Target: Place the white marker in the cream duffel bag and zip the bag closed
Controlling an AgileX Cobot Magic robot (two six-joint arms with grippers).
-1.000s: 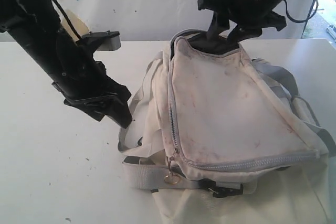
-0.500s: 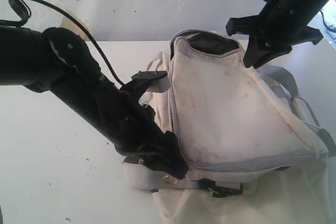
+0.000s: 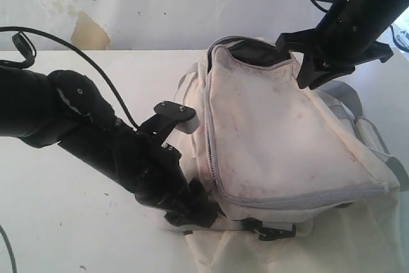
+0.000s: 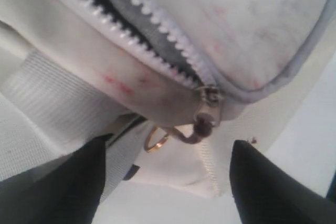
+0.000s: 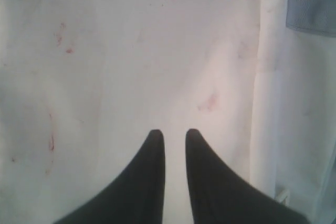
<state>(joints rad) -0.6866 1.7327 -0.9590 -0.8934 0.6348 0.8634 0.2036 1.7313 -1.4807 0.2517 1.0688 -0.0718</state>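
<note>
Cream duffel bag point(image 3: 281, 139), soft, stained, grey-zippered; left end effector point(image 4: 169, 142) apart, right end effector point(image 5: 174, 132) nearly together.

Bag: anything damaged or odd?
No tears visible. The bag is grimy, with pinkish stains. Its zipper stands open, teeth apart, with the slider parked at the corner beside a gold ring.

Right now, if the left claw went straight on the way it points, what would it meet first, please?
Probably the dark metal zipper pull and small gold ring at the corner of the cream fabric duffel bag, just ahead of the open left claw, though depth is unclear.
</note>
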